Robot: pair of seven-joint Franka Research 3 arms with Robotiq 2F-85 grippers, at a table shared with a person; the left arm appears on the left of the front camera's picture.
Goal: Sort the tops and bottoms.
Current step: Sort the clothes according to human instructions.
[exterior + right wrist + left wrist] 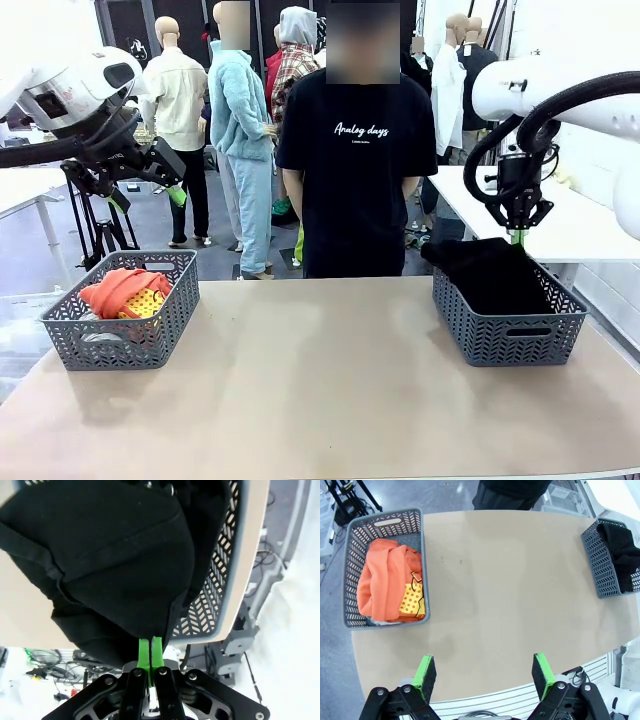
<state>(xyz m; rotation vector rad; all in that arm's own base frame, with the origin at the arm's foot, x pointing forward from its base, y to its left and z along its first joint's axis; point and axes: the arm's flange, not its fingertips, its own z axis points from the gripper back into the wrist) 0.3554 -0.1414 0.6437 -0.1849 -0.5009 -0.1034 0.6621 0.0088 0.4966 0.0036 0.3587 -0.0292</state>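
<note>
An orange top [120,288] [385,582] with a yellow dotted patch lies in the left grey basket [130,335] [385,522]. A black bottom [490,270] [622,555] [110,555] fills the right grey basket [510,335] [220,570] and drapes over its left rim. My right gripper [517,238] [150,641] hangs just above that basket's far side, its green pads pressed together at the edge of the black fabric. My left gripper [148,197] [484,675] is open and holds nothing, raised high above the table's left end, nearer than the left basket.
A person [355,170] in a black T-shirt stands at the far edge, arms at the sides. The tan tabletop [320,370] is bare between the two baskets. A white table [560,215] stands behind the right basket.
</note>
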